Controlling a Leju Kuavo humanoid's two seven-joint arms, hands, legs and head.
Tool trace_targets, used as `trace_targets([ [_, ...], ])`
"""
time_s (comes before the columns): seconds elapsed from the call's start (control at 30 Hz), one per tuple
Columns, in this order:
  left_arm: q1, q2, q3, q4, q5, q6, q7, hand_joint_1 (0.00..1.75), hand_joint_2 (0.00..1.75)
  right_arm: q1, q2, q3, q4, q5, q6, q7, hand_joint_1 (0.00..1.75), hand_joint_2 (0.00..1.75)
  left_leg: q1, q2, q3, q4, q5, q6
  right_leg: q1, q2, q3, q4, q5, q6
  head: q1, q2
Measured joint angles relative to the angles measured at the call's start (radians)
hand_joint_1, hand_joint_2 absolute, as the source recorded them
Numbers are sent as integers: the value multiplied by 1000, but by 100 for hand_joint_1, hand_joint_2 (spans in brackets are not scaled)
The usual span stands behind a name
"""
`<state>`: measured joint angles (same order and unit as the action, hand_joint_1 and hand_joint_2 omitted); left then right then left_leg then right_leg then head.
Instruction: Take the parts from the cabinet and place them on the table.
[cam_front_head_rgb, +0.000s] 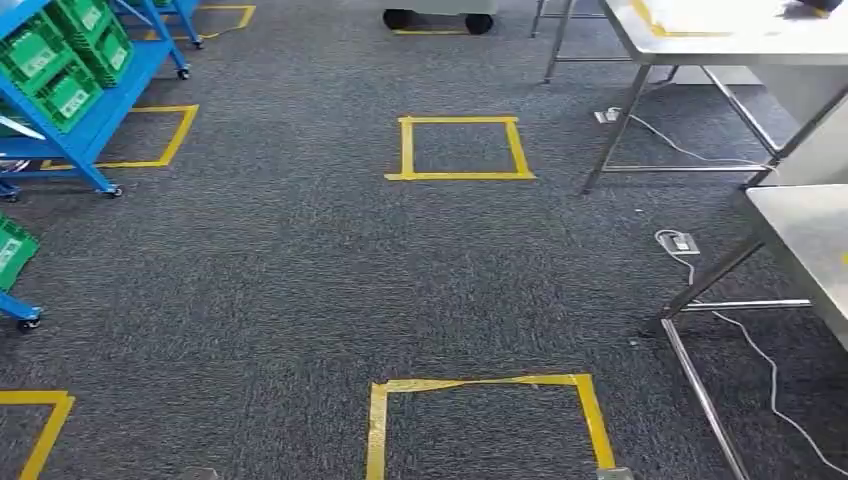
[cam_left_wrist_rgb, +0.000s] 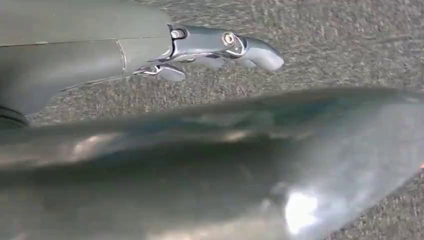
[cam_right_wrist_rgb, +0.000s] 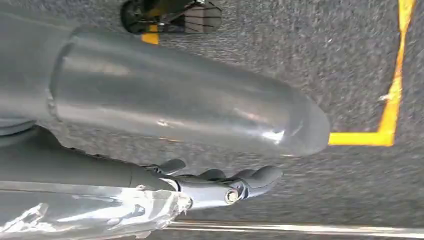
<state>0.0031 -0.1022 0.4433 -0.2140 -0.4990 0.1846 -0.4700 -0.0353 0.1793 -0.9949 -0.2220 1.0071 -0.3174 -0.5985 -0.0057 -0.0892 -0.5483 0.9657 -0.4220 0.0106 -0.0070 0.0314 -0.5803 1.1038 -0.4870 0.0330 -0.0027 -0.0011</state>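
1. Yellow tape square (cam_front_head_rgb: 487, 425) lies on the grey carpet (cam_front_head_rgb: 300, 260) closest to the head camera; a second tape square (cam_front_head_rgb: 460, 148) lies farther ahead on the same line.
2. Task items: green bins (cam_front_head_rgb: 70, 55) sit on the blue wheeled cabinet (cam_front_head_rgb: 95, 125) at the far left of the head view. One more green bin (cam_front_head_rgb: 12, 250) shows at the left edge, lower down. Whether they hold parts cannot be told at this range.
3. Destination: steel table (cam_front_head_rgb: 800, 240) stands at the right edge, near; a second steel table (cam_front_head_rgb: 720, 40) stands beyond it. Cabinet and tables are well apart, on opposite sides of the floor.
4. Left hand (cam_left_wrist_rgb: 220, 47): in its wrist view it hangs over carpet with the fingers extended and lying close together, holding nothing.
5. Right hand (cam_right_wrist_rgb: 225, 185): in its wrist view the fingers lie slightly curled and separated, holding nothing. A yellow tape corner (cam_right_wrist_rgb: 387, 125) lies on the floor beyond it.
6. Judged step: approach to the cabinet; no pickup has begun.
7. Procedure advice: turn left and face the cabinet squarely before raising an arm. Stop where the bins are within reach without leaning.
8. Hazard: white cables (cam_front_head_rgb: 740, 340) and a floor socket (cam_front_head_rgb: 682, 242) lie near the table legs. Plan the carry route around them.
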Motion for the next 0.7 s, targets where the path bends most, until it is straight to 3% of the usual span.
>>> trace_targets([
  [0.03, -1, 0, 0, 0, -1, -1, 0, 0, 0, 0, 0, -1, 0, 1, -1, 0, 0, 0, 1, -12, -2, 2, 0, -3, -4, 56, 33, -71, 16, -1, 1, 0],
  [0.07, -5, 1, -1, 0, -2, -1, 0, 0, 0, 0, 0, -2, 0, 2, -3, -1, 0, 0, -6, -23, -8, 14, -2, -8, -14, 74, 42, -101, 6, 1, -2, 0],
  [0.1, -4, 1, -1, 0, -3, -1, 0, 0, 0, -1, 0, -2, 0, 5, -7, -1, 0, 0, -3, -32, -14, 9, 2, -12, -8, 62, 46, -92, 7, 2, -3, 0],
  [0.17, 0, 1, -1, 2, -5, -1, 2, 0, 0, -3, 0, -2, 0, 8, -10, -3, 0, 0, 5, -58, -24, 8, 12, -27, -2, 42, 44, -88, 10, -8, -2, 0],
  [0.2, 1, 4, -1, 3, -4, 0, 3, 0, 0, -3, 2, -2, 0, 8, -10, -3, 0, 0, 5, -60, -29, 11, 10, -30, -8, 25, 44, -97, 16, -16, -1, 0],
  [0.23, 3, 4, -1, 3, -5, 0, 3, 0, 0, -3, 0, -2, -1, 8, -11, -4, 0, 0, -1, 5, -37, 30, -10, -34, -7, 11, 46, -100, 19, -22, -4, 0],
  [0.27, 1, 4, -2, 3, -5, 0, 3, 0, 0, -3, 0, -2, -1, 8, -12, -7, 0, 0, 0, 45, -63, 81, -46, -39, -6, -1, 46, -102, 20, -28, -11, 0],
  [0.3, -3, 3, -2, 3, -7, 0, 4, 0, 0, -1, 0, -2, -1, 8, -13, -9, 0, 0, 2, 65, -103, 163, -89, -44, -4, -18, 44, -102, 20, -28, -10, 0],
  [0.33, -6, 2, -2, 3, -8, -1, 8, 0, 0, 2, 0, -3, -1, 9, -18, -10, 0, 0, 5, 74, -145, 250, -126, -48, -3, -38, 43, -102, 19, -29, -11, 0],
  [0.37, -6, 1, -2, 3, -8, -1, 10, 0, 0, 1, 0, -3, -1, 9, -21, -11, 0, 0, 8, 77, -176, 316, -146, -52, -3, -56, 42, -102, 18, -30, -10, 0],
  [0.4, -5, 2, -2, 3, -8, -1, 12, 0, 0, 1, 0, -3, -1, 9, -22, -12, 0, 0, 10, 77, -182, 330, -139, -55, -3, -70, 42, -102, 18, -29, -11, 0],
  [0.43, -2, 2, -2, 3, -8, -3, 14, 0, 0, 0, 0, -2, -1, 9, -22, -12, 0, 0, 12, 79, -165, 301, -112, -57, -4, -83, 42, -102, 17, -28, -11, 0],
  [0.47, 0, 2, -2, 3, -8, -4, 14, 0, 0, -1, 0, -3, -1, 8, -22, -13, 0, 0, 14, 83, -131, 235, -73, -58, -5, -95, 43, -102, 15, -26, -11, 0],
  [0.5, -1, 2, -2, 3, -8, -6, 14, 0, 0, -1, 0, -3, -1, 7, -22, -13, 0, 0, 15, 100, -80, 141, -29, -59, -7, -106, 46, -102, 14, -23, -11, 0],
  [0.53, -3, 2, -2, 3, -8, -7, 13, 0, 0, -1, 0, -3, -1, 7, -22, -14, 0, 0, 15, 151, -27, 52, 0, -60, -6, -118, 51, -102, 11, -17, -11, 0],
  [0.57, -5, 1, -2, 3, -8, -8, 13, 0, 0, -1, 0, -3, -2, 7, -23, -15, 0, 0, 12, 183, -11, 25, -4, -62, 2, -124, 50, -100, 7, -11, -12, 0],
  [0.63, -11, 0, -2, 3, -8, -8, 13, 0, 0, 0, 0, -3, -2, 7, -26, -17, 0, 0, 9, 161, -15, 16, -7, -43, 6, -138, 52, -97, 2, -2, -9, 0],
  [0.7, -6, 0, -2, 3, -8, -9, 12, 0, 0, -2, 0, -3, -2, 7, -28, -18, 0, 0, 4, 142, -18, 16, -11, -33, 3, -158, 63, -103, 0, 7, -8, 0],
])
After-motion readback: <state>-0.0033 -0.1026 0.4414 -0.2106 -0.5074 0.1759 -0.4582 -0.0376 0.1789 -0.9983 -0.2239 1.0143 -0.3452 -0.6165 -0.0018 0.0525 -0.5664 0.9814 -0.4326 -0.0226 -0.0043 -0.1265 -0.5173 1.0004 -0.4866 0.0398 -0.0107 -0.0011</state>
